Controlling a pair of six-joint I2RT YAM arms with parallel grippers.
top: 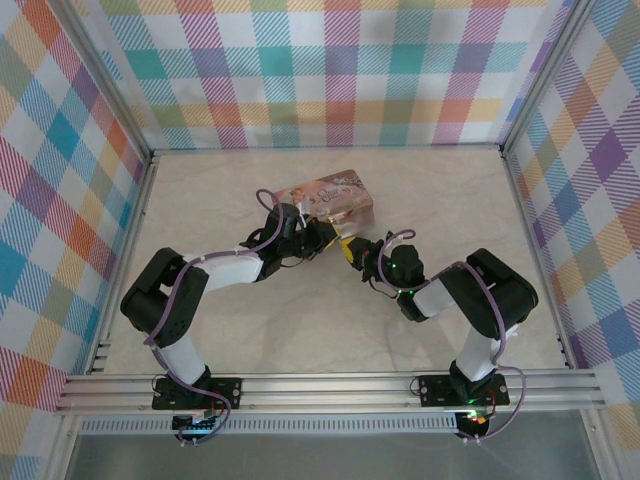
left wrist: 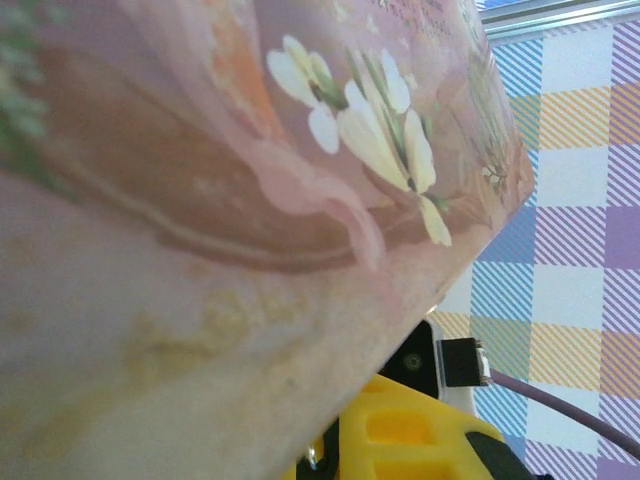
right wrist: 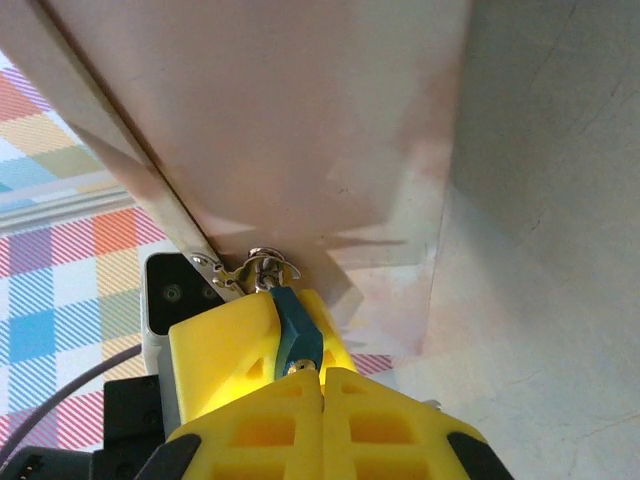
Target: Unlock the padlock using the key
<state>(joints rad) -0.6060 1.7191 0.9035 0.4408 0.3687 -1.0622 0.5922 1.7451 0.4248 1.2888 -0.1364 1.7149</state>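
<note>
Blue-green padlock (right wrist: pixel 296 335) hangs off hasp (right wrist: pixel 262 268) of tin (right wrist: pixel 300 120), long axis pointing straight at right gripper (right wrist: pixel 322 388). That gripper is clenched on key (right wrist: pixel 297 369), seemingly in line w/ lock's base. Left gripper (right wrist: pixel 285 325) clamps lock body from the sides. Next: prob. a twist.

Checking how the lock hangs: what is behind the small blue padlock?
Behind the small blue padlock rises the wall of the flat pink printed tin box; its thin metal shackle hooks the tin's silvery hasp. Yellow end effector fingers cover the padlock's lower end and keyhole.
</note>
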